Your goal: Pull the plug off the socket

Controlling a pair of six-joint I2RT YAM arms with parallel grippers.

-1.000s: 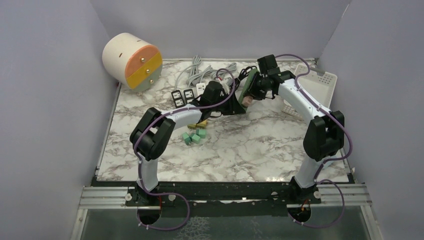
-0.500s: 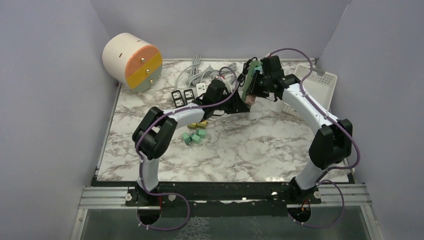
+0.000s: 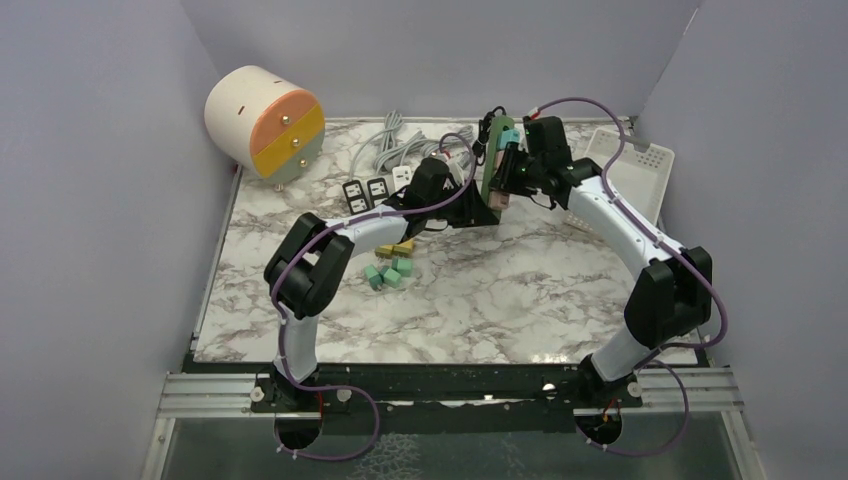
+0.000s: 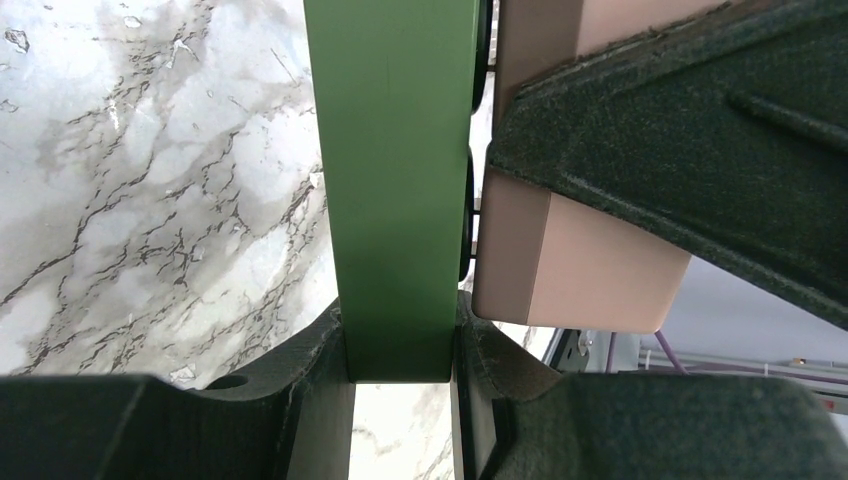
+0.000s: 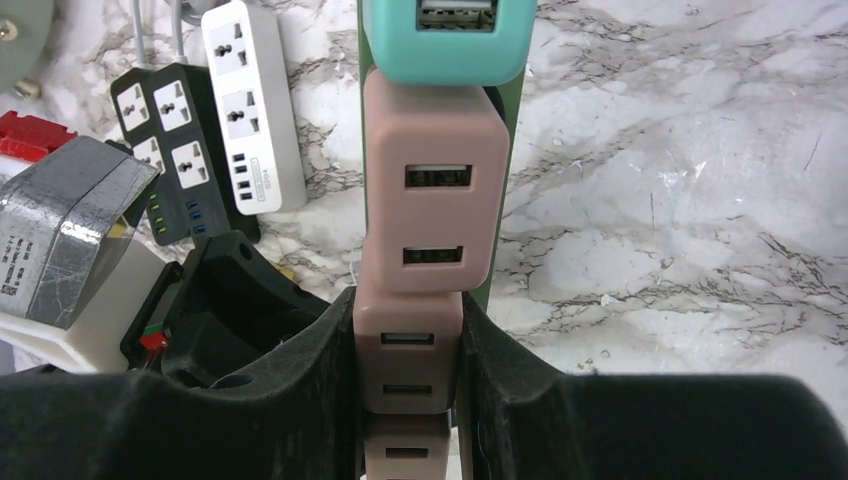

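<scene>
Right wrist shows right gripper clamping pink plug.

Left arm, right arm stretched to upper centre of frame, wrists meeting. Left gripper pinches green socket strip; right gripper pinches pink plug.

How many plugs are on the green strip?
4 on the green strip: teal plug topmost, upper pink plug below, gripped pink plug next, lowest pink plug last. Others may be hidden.
</scene>
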